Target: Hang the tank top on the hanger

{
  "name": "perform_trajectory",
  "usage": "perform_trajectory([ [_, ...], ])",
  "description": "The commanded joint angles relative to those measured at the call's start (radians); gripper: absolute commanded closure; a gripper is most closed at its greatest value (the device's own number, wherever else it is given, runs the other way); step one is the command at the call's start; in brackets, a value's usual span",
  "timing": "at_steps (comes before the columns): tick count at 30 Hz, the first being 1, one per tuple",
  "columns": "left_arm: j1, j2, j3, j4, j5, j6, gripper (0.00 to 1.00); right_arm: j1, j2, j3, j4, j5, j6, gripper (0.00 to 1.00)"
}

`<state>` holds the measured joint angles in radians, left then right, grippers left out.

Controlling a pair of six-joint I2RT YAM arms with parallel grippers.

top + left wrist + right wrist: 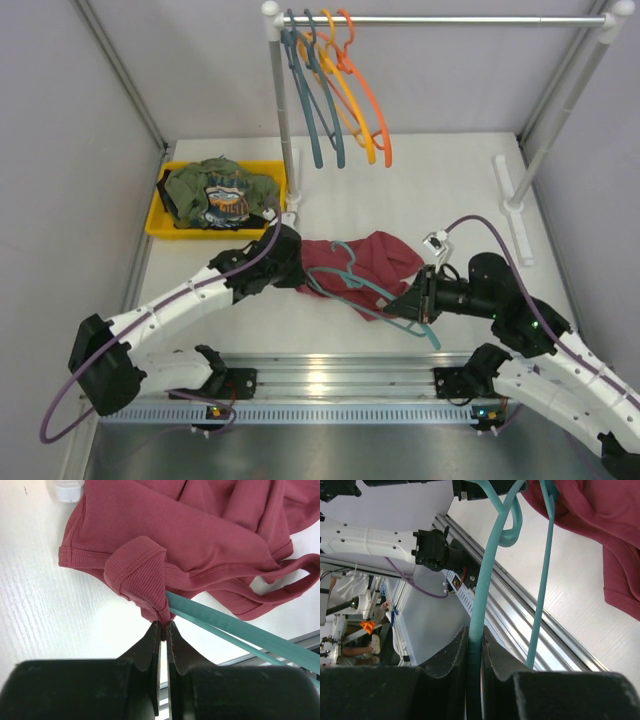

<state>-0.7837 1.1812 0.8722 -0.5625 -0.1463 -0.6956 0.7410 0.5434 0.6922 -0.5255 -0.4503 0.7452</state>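
Tank top [200,535] ribbed, crumpled; hanger [250,634] slim.

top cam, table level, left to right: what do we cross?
Yellow bin → left hand → tank top → right hand → white rack foot. Hanger skipped: it spans the tank top and right hand.

There is open room on the white table [450,185] to the right of the soft dark red tank top [380,255]. A yellow plastic bin [156,218] and a white rack pole [283,120] block the back left.
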Motion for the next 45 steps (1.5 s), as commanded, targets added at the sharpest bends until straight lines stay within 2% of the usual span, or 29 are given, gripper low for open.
perform_trajectory([
  [1,-0.003,-0.032,0.070,-0.036,-0.024,0.002,1.00,-0.008,-0.011,-0.031,0.168,-0.045,0.019,1.00],
  [11,-0.002,-0.057,0.113,-0.037,-0.003,-0.021,1.00,-0.006,-0.025,-0.166,0.364,-0.065,0.043,1.00],
  [19,-0.005,-0.063,0.100,-0.024,0.053,-0.025,1.00,-0.005,0.027,-0.302,0.655,-0.068,0.039,1.00],
  [24,-0.008,-0.086,0.080,-0.019,0.065,-0.027,1.00,-0.003,0.050,-0.365,0.749,-0.028,0.034,1.00],
  [26,-0.008,-0.092,0.079,-0.016,0.073,-0.025,1.00,0.004,0.066,-0.388,0.840,-0.024,0.049,1.00],
  [35,-0.009,-0.088,0.065,0.009,0.062,-0.015,1.00,0.064,0.260,-0.434,1.091,0.010,0.039,1.00],
  [39,-0.008,-0.089,0.044,0.018,0.012,-0.005,1.00,0.072,0.312,-0.453,1.185,0.028,0.043,1.00],
  [42,-0.009,-0.101,0.022,0.018,-0.009,-0.010,0.79,0.074,0.339,-0.468,1.214,0.035,0.040,1.00],
  [43,-0.009,-0.109,0.016,0.026,-0.021,-0.010,0.66,0.074,0.348,-0.470,1.213,0.036,0.037,1.00],
  [45,-0.009,-0.141,-0.008,0.038,-0.032,-0.005,0.61,0.075,0.355,-0.476,1.213,0.041,0.034,1.00],
])
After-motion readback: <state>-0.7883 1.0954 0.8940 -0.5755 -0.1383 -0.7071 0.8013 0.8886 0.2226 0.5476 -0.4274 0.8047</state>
